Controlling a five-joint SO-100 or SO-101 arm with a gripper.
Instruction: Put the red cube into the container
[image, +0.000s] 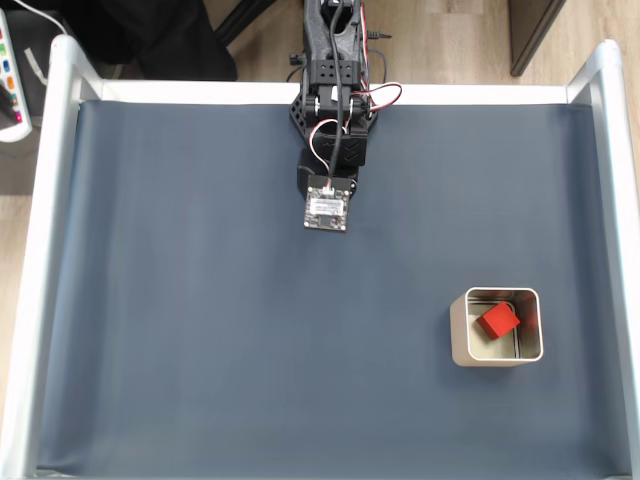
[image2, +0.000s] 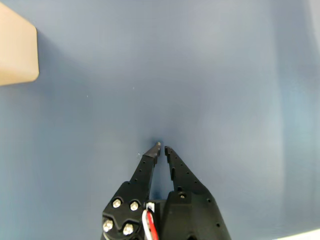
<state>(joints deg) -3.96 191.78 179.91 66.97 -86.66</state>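
In the fixed view the red cube (image: 497, 320) lies tilted inside the container (image: 460, 335), a cream-silver square tin at the right of the dark blue mat. The arm is folded back at the top centre, far from the tin, and its wrist camera board (image: 328, 208) covers the fingers below it. In the wrist view my gripper (image2: 161, 146) hangs over bare mat. Its black fingertips almost touch and hold nothing. A cream rounded corner (image2: 17, 50) shows at the wrist view's top left edge.
The mat (image: 200, 330) is framed by a white metal rail (image: 40, 250) on the left, back and right. Wires loop at the arm's base (image: 335, 95). A white object (image: 10, 80) lies outside the top left corner.
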